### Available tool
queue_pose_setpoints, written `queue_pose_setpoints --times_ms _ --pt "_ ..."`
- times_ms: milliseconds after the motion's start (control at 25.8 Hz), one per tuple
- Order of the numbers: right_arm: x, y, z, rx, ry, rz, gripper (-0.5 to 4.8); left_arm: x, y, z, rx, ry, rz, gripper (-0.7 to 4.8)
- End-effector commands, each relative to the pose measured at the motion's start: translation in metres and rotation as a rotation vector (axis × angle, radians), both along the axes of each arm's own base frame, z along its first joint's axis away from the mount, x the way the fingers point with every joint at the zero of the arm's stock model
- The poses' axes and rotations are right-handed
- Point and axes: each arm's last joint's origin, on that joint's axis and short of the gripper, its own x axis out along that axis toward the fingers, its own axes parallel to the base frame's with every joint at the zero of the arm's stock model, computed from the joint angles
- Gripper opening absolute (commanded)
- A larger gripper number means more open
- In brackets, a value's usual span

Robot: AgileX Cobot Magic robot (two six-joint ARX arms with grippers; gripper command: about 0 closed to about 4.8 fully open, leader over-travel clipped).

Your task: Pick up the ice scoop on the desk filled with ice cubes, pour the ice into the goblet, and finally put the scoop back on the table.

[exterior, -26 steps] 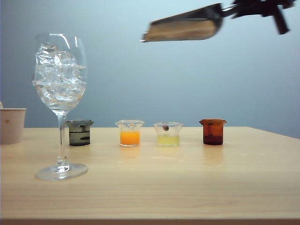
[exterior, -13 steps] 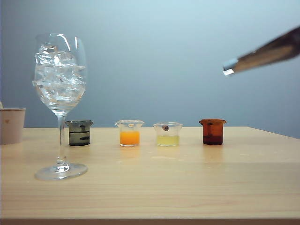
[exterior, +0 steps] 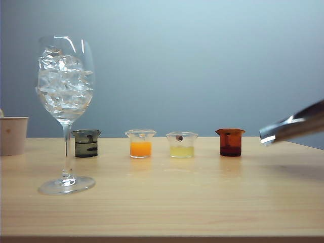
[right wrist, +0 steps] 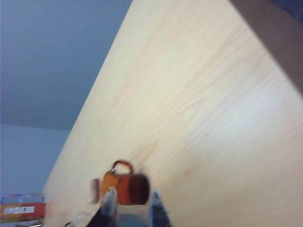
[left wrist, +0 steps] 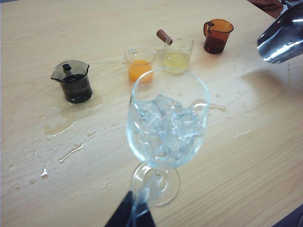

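In the exterior view your right gripper was out of frame at the right edge. Only the bowl of the ice scoop [exterior: 293, 127] reached in from that side, tilted mouth-down just above the desk [exterior: 202, 197] and not touching it. The goblet [exterior: 65, 101] stood well away from the scoop across the desk, with the ice cubes [exterior: 65, 83] already heaped in it, so I judged that only the set-down was left. The brown beaker [exterior: 230, 142] was the nearest thing ahead of the scoop's lip, and a forward drift on the way down could clip it. In the left wrist view your left gripper [left wrist: 130, 217] showed only as a dark tip. The goblet stood directly in front of it, and I could not tell whether it was wide or narrow, or whether it touched the foot. This view showed two things the exterior view did not: streaks of spilled water [left wrist: 71, 151] on the desk beyond the gripper, and the empty mouth of the scoop. The polished scoop could skid if you set it on a wet patch. In the right wrist view your right gripper [right wrist: 133, 213] had its fingers [right wrist: 110, 210] closed narrowly on a grey blur that I took for the scoop's handle. The brown beaker lay just beyond them, and this view too showed the desk's edge close by. Releasing near that edge could let the round handle roll off.
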Motion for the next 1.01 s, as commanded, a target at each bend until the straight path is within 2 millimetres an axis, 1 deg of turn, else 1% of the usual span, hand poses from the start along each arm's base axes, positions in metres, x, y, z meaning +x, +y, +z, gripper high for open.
queue_pose_setpoints --times_ms 39,155,233,310,388,466,504,543,582,660,737,815,1009 --pt "0.015 -0.007 -0.011 -0.015 -0.078 0.007 -0.07 0.0 0.0 0.002 -0.01 -0.012 -0.003 -0.05" --pt "0.026 -0.013 -0.032 -0.01 -0.08 0.004 -0.07 0.0 0.0 0.002 -0.009 -0.012 -0.001 -0.05" --pt "0.034 -0.017 -0.048 -0.03 -0.112 -0.002 -0.07 0.0 0.0 0.002 -0.009 -0.012 -0.002 -0.05" --pt "0.039 -0.021 -0.057 -0.041 -0.124 -0.014 -0.07 0.0 0.0 0.002 -0.01 -0.012 -0.002 -0.05" --pt "0.043 -0.023 -0.071 -0.032 -0.105 -0.015 -0.06 0.0 0.0 0.002 -0.01 -0.012 -0.001 -0.05" --pt "0.043 -0.022 -0.074 -0.028 -0.094 -0.011 -0.03 0.0 0.0 0.002 -0.01 -0.012 -0.002 -0.05" --pt "0.043 -0.022 -0.073 -0.029 -0.095 -0.012 0.1 0.0 0.0 0.002 -0.01 -0.012 -0.002 -0.05" --pt "0.043 -0.022 -0.073 -0.033 -0.101 -0.014 0.33 0.0 0.0 0.002 -0.01 -0.012 -0.002 -0.05" --pt "0.043 -0.023 -0.071 -0.041 -0.114 -0.019 0.78 0.0 0.0 0.002 -0.01 -0.012 -0.002 -0.05" --pt "0.043 -0.024 -0.07 -0.047 -0.122 -0.027 2.09 0.0 0.0 0.002 -0.009 -0.012 -0.002 -0.05" --pt "0.043 -0.025 -0.071 -0.047 -0.114 -0.038 3.28 0.0 0.0 0.002 -0.009 -0.012 -0.001 -0.05" --pt "0.043 -0.024 -0.072 -0.043 -0.104 -0.04 4.09 0.0 0.0 0.002 -0.01 -0.012 -0.003 -0.05" --pt "0.042 -0.024 -0.072 -0.032 -0.099 -0.025 4.09 0.0 0.0 0.002 -0.009 -0.012 -0.001 -0.05"
